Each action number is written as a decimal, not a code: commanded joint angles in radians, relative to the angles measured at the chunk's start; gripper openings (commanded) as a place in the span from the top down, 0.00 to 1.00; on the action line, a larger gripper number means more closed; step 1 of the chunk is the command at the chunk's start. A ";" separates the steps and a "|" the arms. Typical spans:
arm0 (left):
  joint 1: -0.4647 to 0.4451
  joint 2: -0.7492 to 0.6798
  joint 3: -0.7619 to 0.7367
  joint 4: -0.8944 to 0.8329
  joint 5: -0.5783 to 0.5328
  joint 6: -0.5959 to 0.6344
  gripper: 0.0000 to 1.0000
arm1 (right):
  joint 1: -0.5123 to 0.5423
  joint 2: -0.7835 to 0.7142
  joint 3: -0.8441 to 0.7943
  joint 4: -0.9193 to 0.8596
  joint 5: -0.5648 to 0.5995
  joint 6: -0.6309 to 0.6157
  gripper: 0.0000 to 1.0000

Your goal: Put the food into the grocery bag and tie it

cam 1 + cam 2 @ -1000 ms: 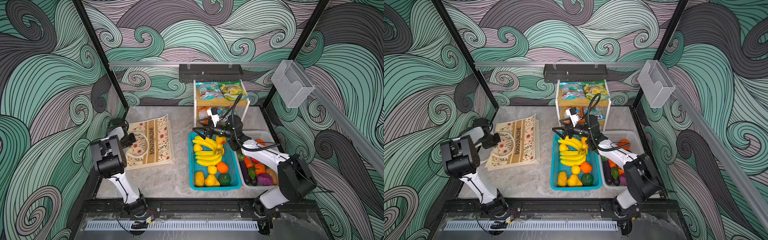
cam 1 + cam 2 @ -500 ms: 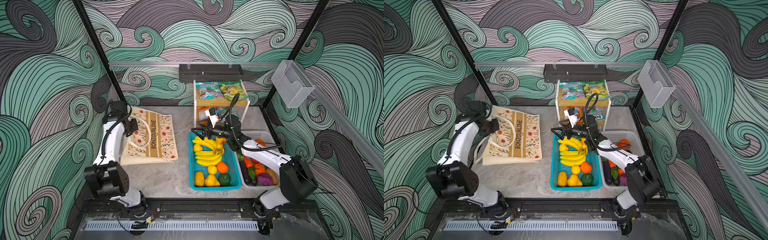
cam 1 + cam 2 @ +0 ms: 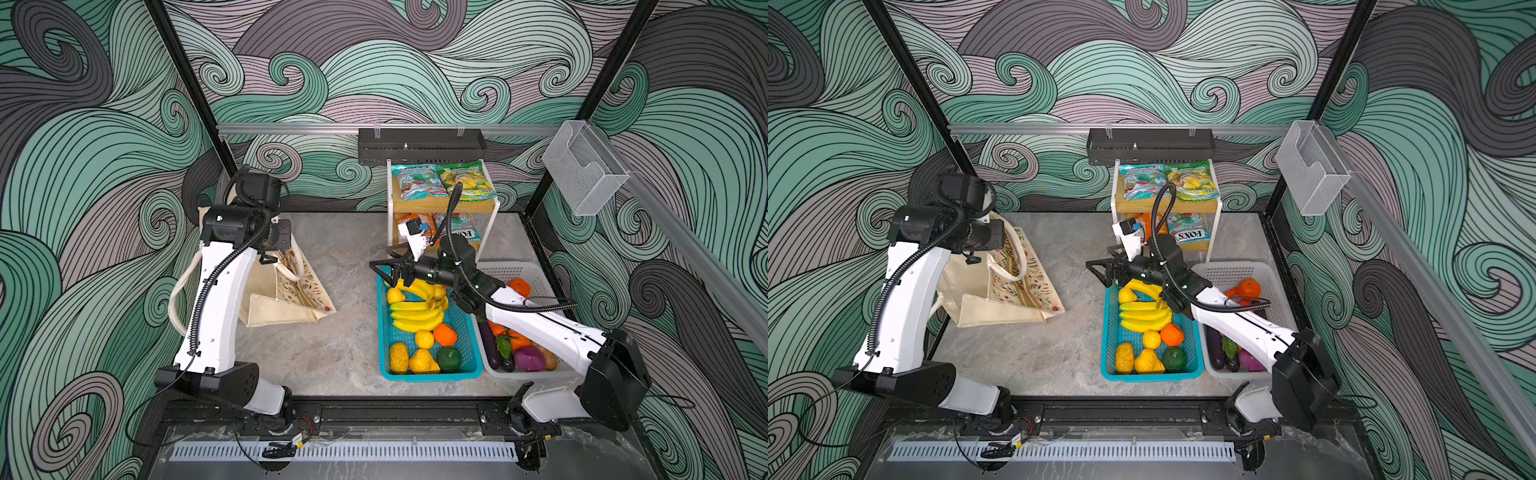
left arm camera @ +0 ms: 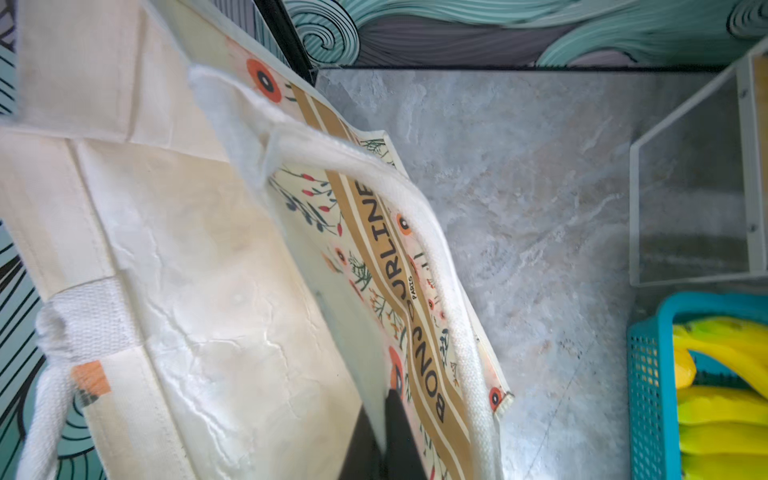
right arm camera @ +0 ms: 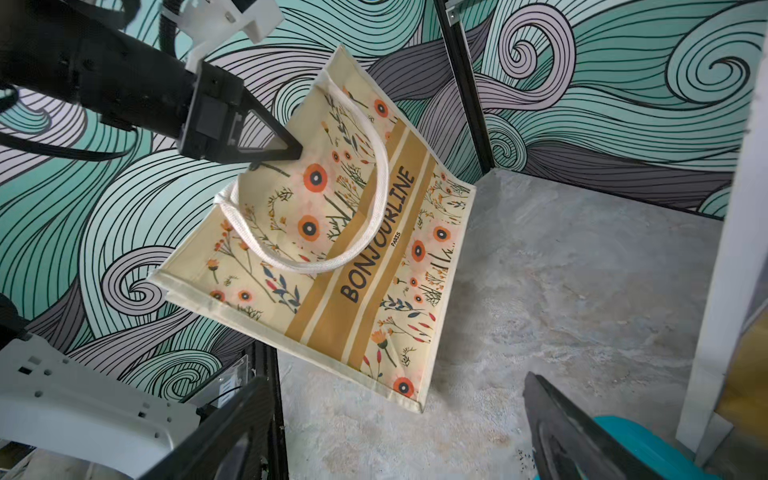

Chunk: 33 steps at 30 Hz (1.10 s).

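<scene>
The grocery bag (image 3: pixel 291 299) (image 3: pixel 1011 301) (image 5: pixel 332 249) hangs tilted at the left, a bottom corner on the table and its rope handles loose. My left gripper (image 3: pixel 270 258) (image 3: pixel 972 258) (image 4: pixel 384 436) (image 5: pixel 286 153) is shut on the bag's top rim. My right gripper (image 3: pixel 384 268) (image 3: pixel 1100 268) (image 5: pixel 395 436) stands open and empty above the far end of the teal basket (image 3: pixel 432 377). The food shows in both top views: banana bunches (image 3: pixel 415 311) (image 3: pixel 1144 313), an orange (image 3: pixel 444 334), and snack packets (image 3: pixel 419 183) on the shelf.
A white basket (image 3: pixel 509 266) of vegetables stands right of the teal one. The two-tier shelf rack (image 3: pixel 495 208) is at the back, under a black wall tray (image 3: pixel 419 145). A clear holder (image 3: pixel 582 166) hangs on the right rail. Bare table lies between bag and baskets.
My left arm has risen and swung back, lifting the bag from flat on the table to hanging tilted. The right gripper has barely moved.
</scene>
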 commanded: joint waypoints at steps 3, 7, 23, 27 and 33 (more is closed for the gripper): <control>-0.174 0.064 0.092 -0.224 -0.112 -0.037 1.00 | 0.054 -0.028 0.021 -0.042 0.042 0.120 0.04; -0.249 0.115 0.070 -0.265 -0.060 -0.076 1.00 | 0.142 0.000 0.045 -0.053 0.078 0.141 0.01; -0.382 0.041 -0.101 -0.014 0.241 -0.188 1.00 | 0.238 0.055 0.041 -0.054 0.184 0.367 0.01; -0.381 -0.046 -0.198 0.145 0.321 -0.230 1.00 | 0.266 0.057 0.074 -0.111 0.238 0.354 0.01; -0.383 -0.062 -0.229 0.176 0.325 -0.256 1.00 | 0.300 0.054 0.121 -0.127 0.266 0.366 0.01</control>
